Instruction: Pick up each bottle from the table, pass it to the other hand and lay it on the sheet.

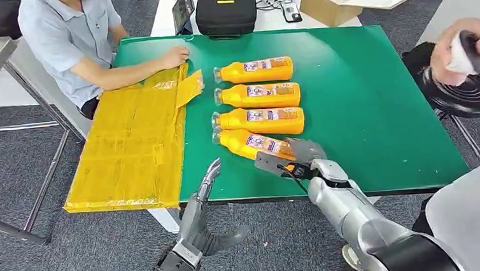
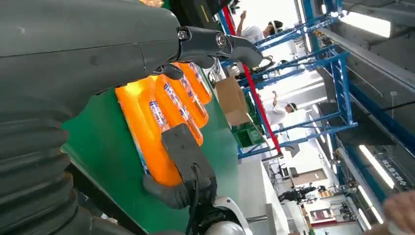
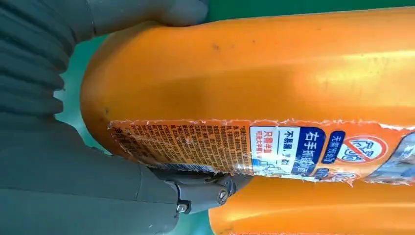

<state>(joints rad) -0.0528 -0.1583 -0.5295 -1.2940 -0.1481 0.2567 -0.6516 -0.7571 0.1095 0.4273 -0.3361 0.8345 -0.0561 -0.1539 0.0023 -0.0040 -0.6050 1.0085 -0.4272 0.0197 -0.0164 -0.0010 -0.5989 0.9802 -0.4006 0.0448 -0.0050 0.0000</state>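
Head view, right hand [image 1: 296,159] gripping nearest orange bottle [image 1: 251,143] lower centre, left hand [image 1: 199,210] empty, fingers spread, yellow sheet [image 1: 129,143] left.

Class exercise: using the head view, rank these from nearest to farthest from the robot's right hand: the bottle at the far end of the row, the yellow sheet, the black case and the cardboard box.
1. Far-end bottle: top of the row, straight beyond the right hand.
2. Yellow sheet: off to the left, over the table edge.
3. Black case: beyond the green table.
4. Cardboard box: beyond the table, right of the case.
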